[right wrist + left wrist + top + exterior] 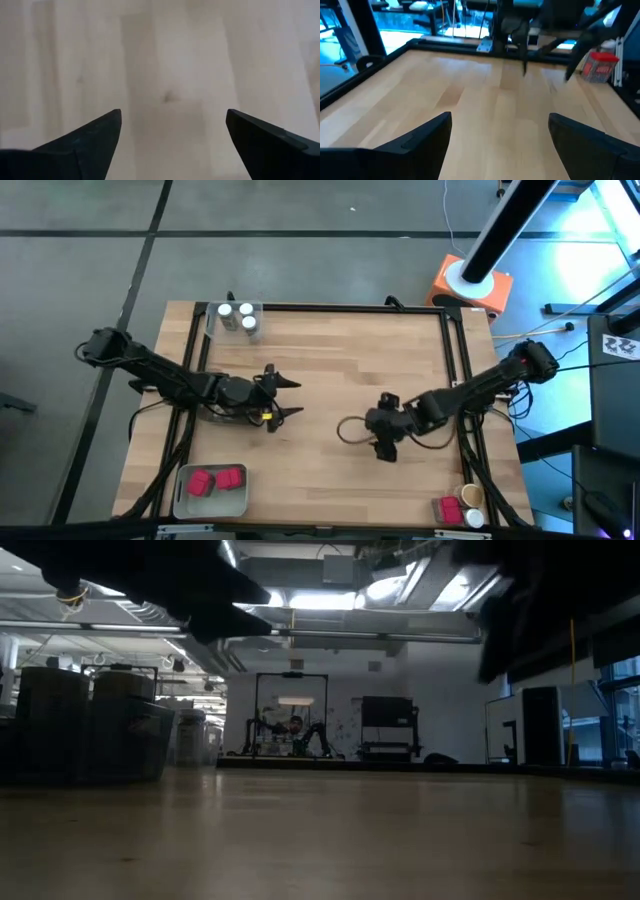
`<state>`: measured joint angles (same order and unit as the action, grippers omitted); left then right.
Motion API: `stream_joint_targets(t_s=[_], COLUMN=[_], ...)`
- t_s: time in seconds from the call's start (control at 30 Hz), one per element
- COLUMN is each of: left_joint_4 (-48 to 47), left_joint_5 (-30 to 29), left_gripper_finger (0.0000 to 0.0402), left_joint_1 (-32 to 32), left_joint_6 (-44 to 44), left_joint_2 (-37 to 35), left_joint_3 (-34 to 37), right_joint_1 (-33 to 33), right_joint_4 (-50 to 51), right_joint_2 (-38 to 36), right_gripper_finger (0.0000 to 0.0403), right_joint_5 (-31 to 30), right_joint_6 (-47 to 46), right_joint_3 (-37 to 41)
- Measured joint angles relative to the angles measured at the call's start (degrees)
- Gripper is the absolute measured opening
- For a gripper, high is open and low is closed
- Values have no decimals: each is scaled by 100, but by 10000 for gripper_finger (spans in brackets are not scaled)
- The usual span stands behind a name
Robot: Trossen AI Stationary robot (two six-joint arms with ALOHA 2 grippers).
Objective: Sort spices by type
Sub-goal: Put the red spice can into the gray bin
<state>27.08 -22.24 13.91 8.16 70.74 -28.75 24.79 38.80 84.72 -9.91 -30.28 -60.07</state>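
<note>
Jaws wide, empty; low view murky

On the pale, striped wood table (330, 370), white-lidded jars (238, 316) sit in a clear tray at eleven o'clock, pink-red boxes (215, 480) in a grey tray at seven, and black arms hang over the middle.

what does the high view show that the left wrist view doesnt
Only the high view shows the clear tray at the far left corner holding white-lidded jars, the grey tray at the near left holding two red boxes, and the left gripper from above, open and empty. Only the left wrist view shows a close look at the red box near the table's right edge. Both show the wooden table and the right arm's open gripper.
</note>
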Motion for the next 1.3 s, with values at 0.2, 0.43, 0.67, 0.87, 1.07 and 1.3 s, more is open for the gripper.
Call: stream_joint_targets(t_s=[0.2,0.43,0.67,0.87,1.07,1.3], left_joint_4=[63,60,59,56,51,56], left_joint_5=[0,-1,-2,-2,-2,-2], left_gripper_finger=[315,315,315,315,315,315], left_joint_1=[4,4,4,4,7,7], left_joint_6=[299,526,672,793,793,795], left_joint_2=[70,70,70,70,70,70], left_joint_3=[0,0,0,0,0,0], right_joint_1=[689,1425,1917,2579,3207,3697], right_joint_4=[998,2055,2281,2266,2038,1462], right_joint_2=[-6,-6,-3,26,265,373], right_gripper_finger=[358,358,358,358,313,159], right_joint_5=[3,187,815,790,1170,1555], right_joint_6=[-947,-2392,-3940,-5286,-6508,-7704], right_joint_3=[-690,-1370,-1475,-1477,-1477,-1477])
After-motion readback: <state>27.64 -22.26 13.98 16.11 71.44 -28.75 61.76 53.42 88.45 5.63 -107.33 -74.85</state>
